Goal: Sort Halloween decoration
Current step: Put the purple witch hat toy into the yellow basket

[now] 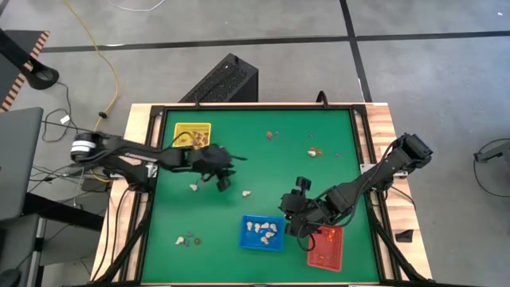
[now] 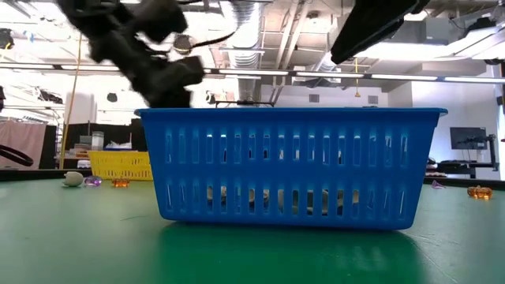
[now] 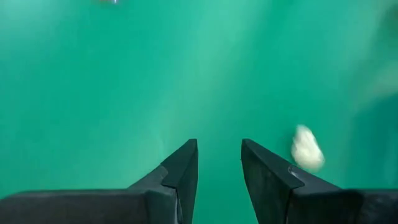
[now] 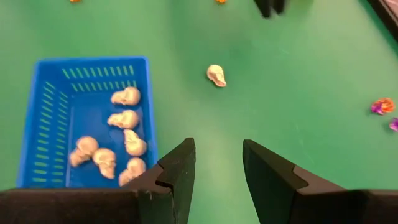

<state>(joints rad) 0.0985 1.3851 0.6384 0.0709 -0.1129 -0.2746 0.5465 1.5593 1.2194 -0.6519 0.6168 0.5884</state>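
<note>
the left claw sweeps empty, jaws apart, past a cream skull on the green table. the right claw, also parted and empty, waits beside the blue tray (already holding skulls). next: left claw moves on toward the table's far middle.

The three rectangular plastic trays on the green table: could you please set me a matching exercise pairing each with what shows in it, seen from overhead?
Things:
1. blue rectangular plastic tray
2. yellow rectangular plastic tray
3. red rectangular plastic tray

Places and contents:
A. near the table's far left corner, by the left arm
B. holds whitish-cream skull trinkets
C. holds an orange-red trinket, under the right arm

Pairs: 1-B, 2-A, 3-C
</note>
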